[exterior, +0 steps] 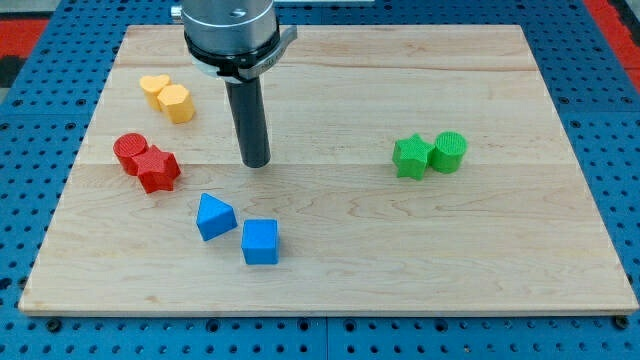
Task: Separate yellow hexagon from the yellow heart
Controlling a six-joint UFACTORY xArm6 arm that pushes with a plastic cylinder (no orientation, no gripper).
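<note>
- Lab / robot test bench, not a home or shop.
- Blue perforated base (600, 120) with a regular hole grid, fixture-style.
- Plain wooden board (340, 280) laid on it as the work surface.
- Metal arm mount (230, 25) overhead.
- Red panel (20, 25) at the corners.

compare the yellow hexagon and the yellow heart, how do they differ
The yellow hexagon has flat sides and corners; the yellow heart has rounded lobes. The hexagon lies toward the view's right and bottom of the pair; the heart sits toward the view's top left. The hexagon is the one nearer my tip, which touches neither. Both share the same yellow and stand touching each other on the board.
</note>
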